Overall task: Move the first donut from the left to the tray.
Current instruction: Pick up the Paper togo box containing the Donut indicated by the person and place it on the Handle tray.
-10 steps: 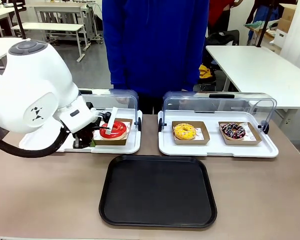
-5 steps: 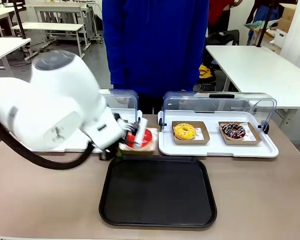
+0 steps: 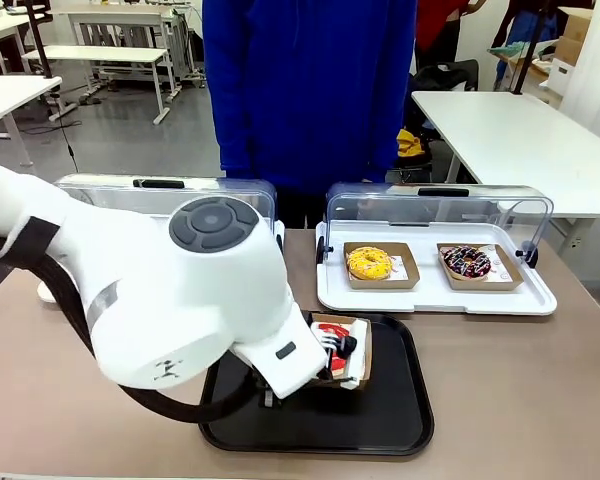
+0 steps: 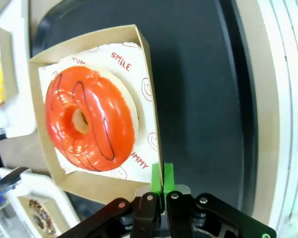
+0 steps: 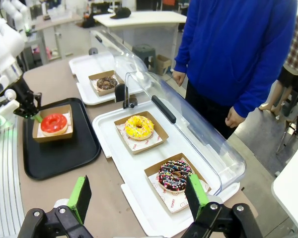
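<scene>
The first donut (image 4: 89, 119), a glossy red glazed ring with thin dark lines across the icing, sits in its square brown cardboard holder (image 4: 146, 74) over the black tray (image 4: 198, 89). In the front view the holder is at the tray's near-middle, half hidden behind the big white left arm (image 3: 180, 300), and it looks tilted, so I cannot tell whether it rests flat on the tray or hangs just above it.

The left hand (image 4: 162, 178) is pinched fully shut on one wall of the holder, the green pads (image 4: 156, 176) pressed together over the thin cardboard edge. Gripping the holder instead of the ring makes sense: the glaze stays untouched, and the stiff wall gives the narrow fingers something to clamp. The printed paper liner (image 4: 139, 89) under the donut keeps it seated in the box.

Further right on the desk (image 3: 540, 380), a white tray (image 3: 435, 295) with its clear domed lid (image 3: 440, 210) raised holds the yellow donut (image 3: 369, 262) and the chocolate sprinkled donut (image 3: 467, 261), each in its own holder, left alone since neither is first from the left. A person in a blue top (image 3: 310, 90) stands behind, hands down.

The right hand (image 5: 139, 196) hovers wide apart and empty off to the side, well clear of the carry.

My judgement: the move is nearly finished, with only release left.
</scene>
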Controlling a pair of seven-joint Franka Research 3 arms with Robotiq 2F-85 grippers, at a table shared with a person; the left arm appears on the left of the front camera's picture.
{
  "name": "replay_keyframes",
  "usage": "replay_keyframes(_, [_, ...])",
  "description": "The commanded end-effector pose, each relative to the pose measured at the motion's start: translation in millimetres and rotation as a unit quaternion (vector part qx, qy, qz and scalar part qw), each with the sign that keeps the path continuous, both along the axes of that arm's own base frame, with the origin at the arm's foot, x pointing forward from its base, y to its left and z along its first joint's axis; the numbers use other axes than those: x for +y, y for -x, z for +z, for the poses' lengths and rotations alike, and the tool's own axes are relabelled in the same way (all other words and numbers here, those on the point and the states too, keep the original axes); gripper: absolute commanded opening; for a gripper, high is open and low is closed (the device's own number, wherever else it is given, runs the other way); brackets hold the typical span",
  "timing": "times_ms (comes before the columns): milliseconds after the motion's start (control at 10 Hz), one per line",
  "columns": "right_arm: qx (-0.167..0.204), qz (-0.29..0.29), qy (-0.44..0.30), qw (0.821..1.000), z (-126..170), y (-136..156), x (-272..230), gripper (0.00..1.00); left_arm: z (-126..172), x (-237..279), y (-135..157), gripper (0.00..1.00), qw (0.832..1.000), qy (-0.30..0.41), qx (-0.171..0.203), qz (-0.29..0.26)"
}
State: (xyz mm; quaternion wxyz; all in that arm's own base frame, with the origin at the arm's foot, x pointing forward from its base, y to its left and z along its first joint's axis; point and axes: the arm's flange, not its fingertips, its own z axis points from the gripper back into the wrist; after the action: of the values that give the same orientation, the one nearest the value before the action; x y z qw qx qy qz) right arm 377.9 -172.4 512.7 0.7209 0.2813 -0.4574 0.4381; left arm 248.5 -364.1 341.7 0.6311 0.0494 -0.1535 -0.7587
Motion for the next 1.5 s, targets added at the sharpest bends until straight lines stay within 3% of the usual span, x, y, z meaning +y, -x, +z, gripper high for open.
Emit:
replay_keyframes(0, [-0.019, 0.004, -0.009, 1.000, 0.8, -1.8, 0.6, 1.00, 1.0, -7.7, 14.5, 0.02, 1.000, -0.011, -0.015, 0.020])
replay_keyframes(500, [-0.019, 0.004, -0.009, 1.000, 0.8, -1.8, 0.6, 1.00, -15.4, -2.1, 10.2, 0.02, 0.999, -0.034, -0.003, 0.033])
replay_keyframes(1200, [-0.019, 0.004, -0.009, 1.000, 0.8, -1.8, 0.6, 1.00, -33.1, -2.1, 1.5, 0.02, 0.997, -0.035, 0.043, 0.046])
replay_keyframes(1300, [-0.019, 0.004, -0.009, 1.000, 0.8, -1.8, 0.6, 1.00, -31.6, -1.5, 2.7, 0.59, 0.998, -0.033, 0.035, 0.042])
replay_keyframes(1400, [-0.019, 0.004, -0.009, 1.000, 0.8, -1.8, 0.6, 1.00, -25.5, -1.0, 3.5, 0.59, 0.998, -0.034, 0.031, 0.043])
